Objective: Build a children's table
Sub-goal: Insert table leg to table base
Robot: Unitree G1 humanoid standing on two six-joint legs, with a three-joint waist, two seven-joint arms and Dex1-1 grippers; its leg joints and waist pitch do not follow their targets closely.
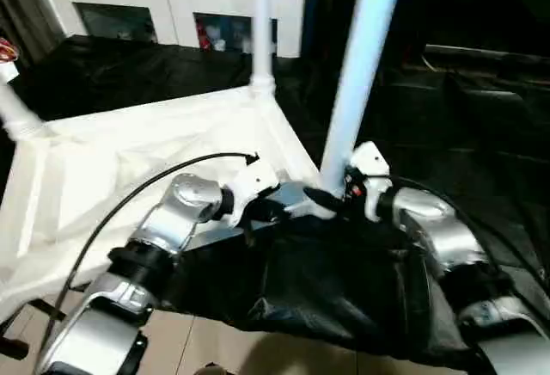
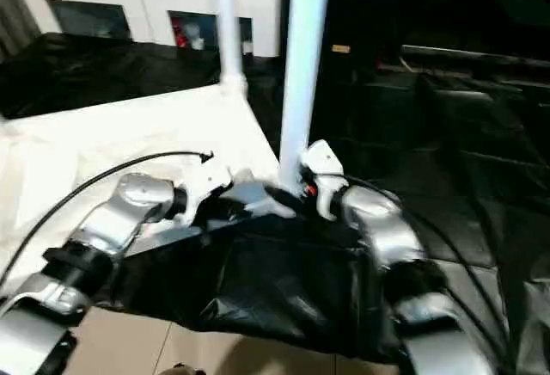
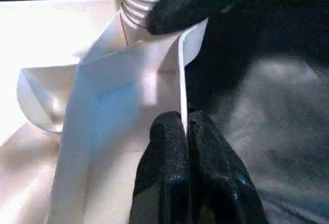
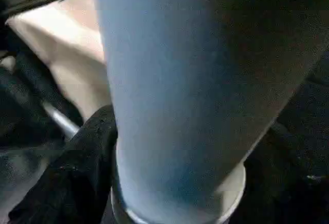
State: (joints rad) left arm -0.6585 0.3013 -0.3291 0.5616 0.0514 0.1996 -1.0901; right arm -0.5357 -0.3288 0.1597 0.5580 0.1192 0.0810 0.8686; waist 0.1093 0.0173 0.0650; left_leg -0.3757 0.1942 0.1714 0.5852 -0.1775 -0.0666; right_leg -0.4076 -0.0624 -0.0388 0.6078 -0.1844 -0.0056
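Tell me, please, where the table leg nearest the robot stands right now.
In the left eye view the near leg stands upright at the tabletop's near right corner, right of centre, with the right gripper at its base and the left gripper on the rim beside it.

A black plastic sheet (image 1: 344, 289) covers the work surface, wrinkled and glossy, hanging over its near edge above a pale tiled floor (image 1: 206, 345). Along the far side stands a white cabinet (image 1: 172, 1) with shelf openings holding small colourful items.
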